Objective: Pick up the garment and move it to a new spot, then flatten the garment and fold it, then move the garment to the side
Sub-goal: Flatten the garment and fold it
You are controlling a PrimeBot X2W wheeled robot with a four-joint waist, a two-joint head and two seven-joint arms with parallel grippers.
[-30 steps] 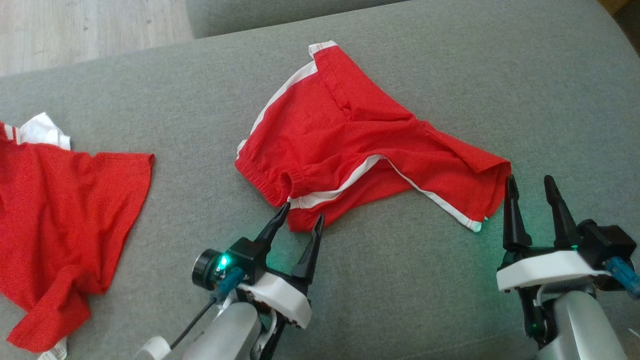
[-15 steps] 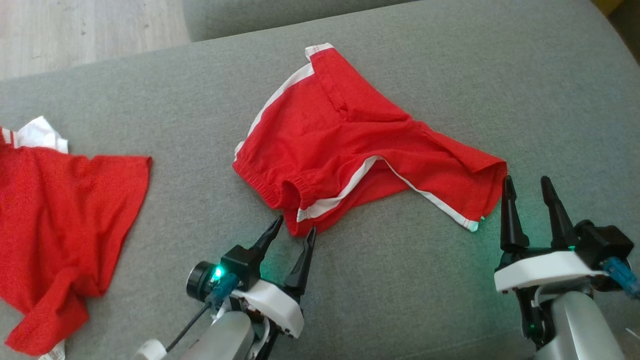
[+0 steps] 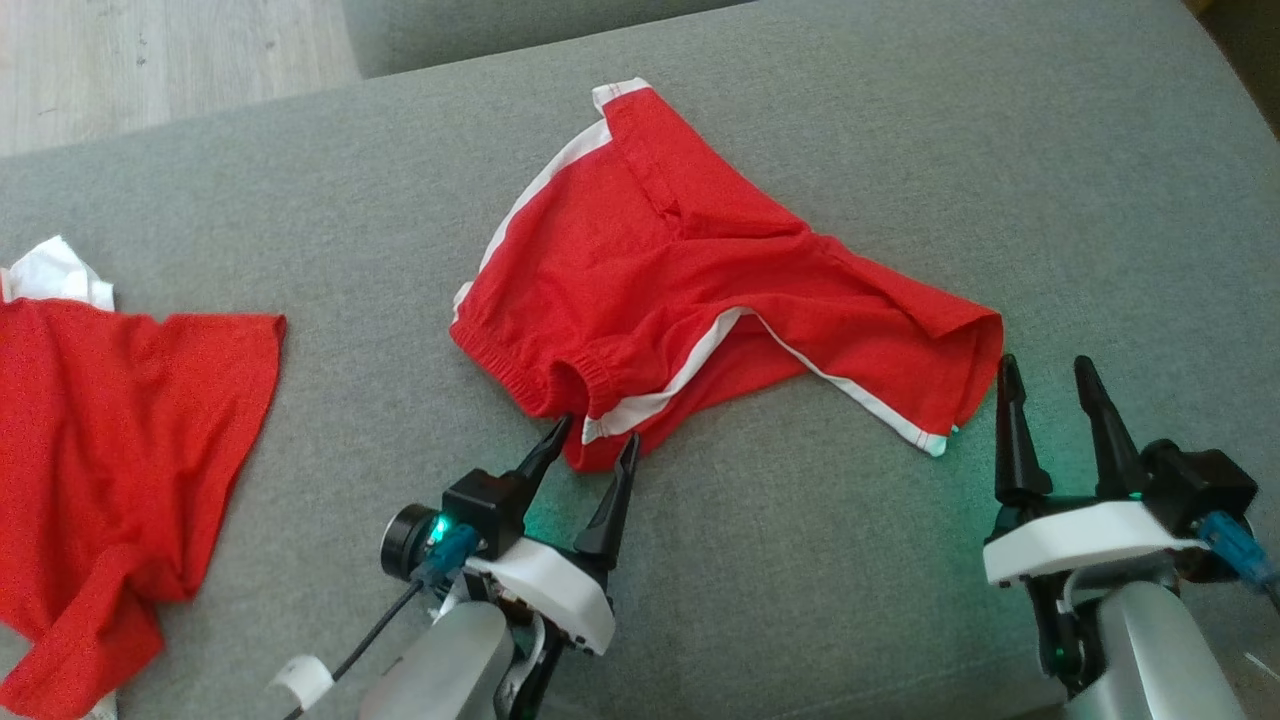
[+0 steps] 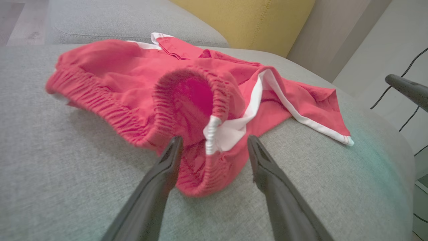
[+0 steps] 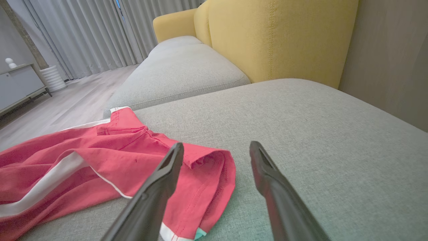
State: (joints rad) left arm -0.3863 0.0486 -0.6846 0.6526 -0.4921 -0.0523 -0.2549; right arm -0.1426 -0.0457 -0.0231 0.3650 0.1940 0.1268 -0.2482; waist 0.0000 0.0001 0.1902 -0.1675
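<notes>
A: Far left first. What's lying there?

B: A second red garment (image 3: 120,450), rumpled, running off the left edge of the head view. A scrap of white cloth (image 3: 55,275) shows at its upper edge. Both lie on the grey sofa cushion (image 3: 850,560). Wooden floor (image 3: 150,60) is beyond, upper left.

A: Left gripper?

B: The left gripper (image 3: 598,430) is low on the cushion with its fingers spread wide and nothing clamped. Its tips sit on either side of the near corner of the red shorts (image 3: 700,280). In the left wrist view the gathered waistband bulges up between the two fingers. I can't tell whether they are touching it.

A: And the shorts themselves?

B: They are mid-cushion, well apart from the other garment, and lie partly flat and creased. The elastic waistband is toward the left, with one leg reaching away and one stretching right. White stripes run along the sides.

A: Right side?

B: The right gripper (image 3: 1045,361) is also spread wide and empty. It sits just beside the right leg hem. In the right wrist view its left finger crosses the hem edge and the other finger is over bare cushion. Whether it touches the cloth is not clear. A yellow backrest (image 5: 284,36) stands behind.
</notes>
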